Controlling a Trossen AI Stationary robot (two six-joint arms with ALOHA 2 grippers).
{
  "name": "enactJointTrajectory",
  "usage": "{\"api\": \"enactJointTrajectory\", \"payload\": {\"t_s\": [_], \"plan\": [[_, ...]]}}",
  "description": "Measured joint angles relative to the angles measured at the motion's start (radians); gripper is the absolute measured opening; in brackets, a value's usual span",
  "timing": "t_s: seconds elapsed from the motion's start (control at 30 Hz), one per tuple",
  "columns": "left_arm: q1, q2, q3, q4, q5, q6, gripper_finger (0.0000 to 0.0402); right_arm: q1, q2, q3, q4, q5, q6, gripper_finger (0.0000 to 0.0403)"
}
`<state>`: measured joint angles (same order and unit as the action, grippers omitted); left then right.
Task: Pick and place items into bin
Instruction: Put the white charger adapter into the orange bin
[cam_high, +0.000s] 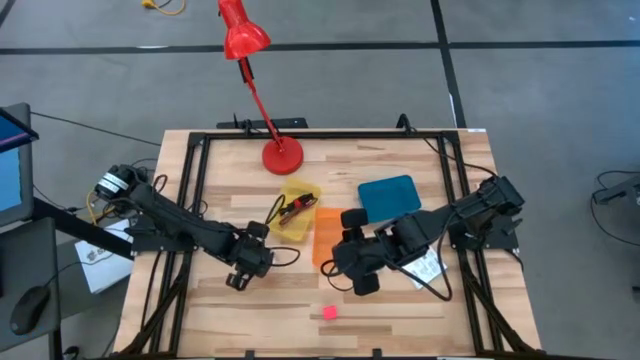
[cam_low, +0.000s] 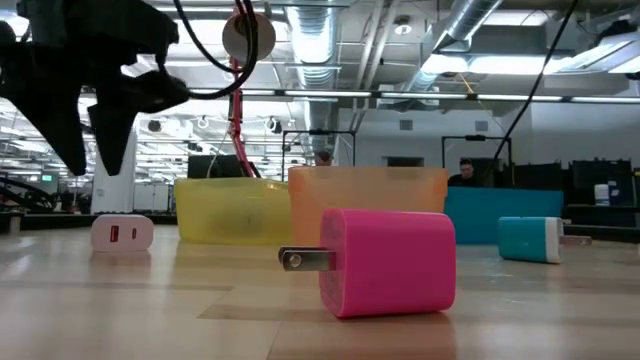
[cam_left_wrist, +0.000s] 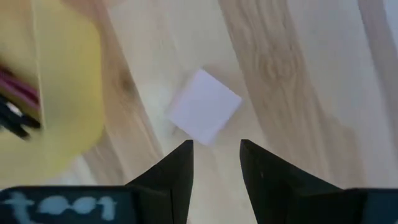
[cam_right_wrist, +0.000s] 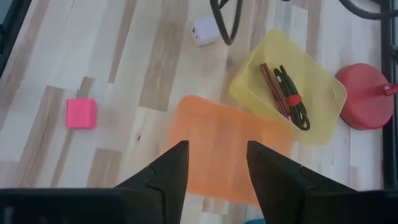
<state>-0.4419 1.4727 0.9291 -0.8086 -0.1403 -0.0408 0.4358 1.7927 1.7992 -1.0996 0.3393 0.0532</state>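
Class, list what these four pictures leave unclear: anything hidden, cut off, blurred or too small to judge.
- Orange plastic bin: right wrist view, the right gripper fingers cover its near edge; low view, the translucent wall hides any contents.
- Pale cube charger: left wrist view, blurred, no detail; high view, hidden under the left gripper.
- White printed packet: high view, mostly under the right arm.
- Yellow plastic bin: left wrist view, cut off by the edge.

Your hot pink cube (cam_high: 329, 312) lies alone on bare wood near the bench's front edge, its metal prongs showing in the low view. The pale pink cube (cam_left_wrist: 204, 106) rests flat on the wood beside the yellow bin (cam_high: 300, 217), where the maroon cord (cam_right_wrist: 271, 83) and black-and-red cable bundle (cam_right_wrist: 291, 98) lie side by side. You see the orange bin (cam_right_wrist: 229, 146) and blue bin (cam_high: 389, 197) alongside.
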Motion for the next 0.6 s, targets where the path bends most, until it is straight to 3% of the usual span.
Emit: {"api": "enactJointTrajectory", "payload": {"t_s": [0.2,0.47,0.6], "plan": [[0.000,0.000,0.000,-0.006,-0.005,0.244,0.0121,0.000,0.000,0.000,0.000,0.000,0.026,0.0146],[0.007,0.000,-0.001,0.068,-0.064,0.221,0.0121,0.000,0.000,0.000,0.000,0.000,0.026,0.0135],[0.010,0.000,-0.001,0.090,-0.055,0.294,0.0131,-0.001,0.000,0.000,0.001,0.000,0.027,0.0132]]}}
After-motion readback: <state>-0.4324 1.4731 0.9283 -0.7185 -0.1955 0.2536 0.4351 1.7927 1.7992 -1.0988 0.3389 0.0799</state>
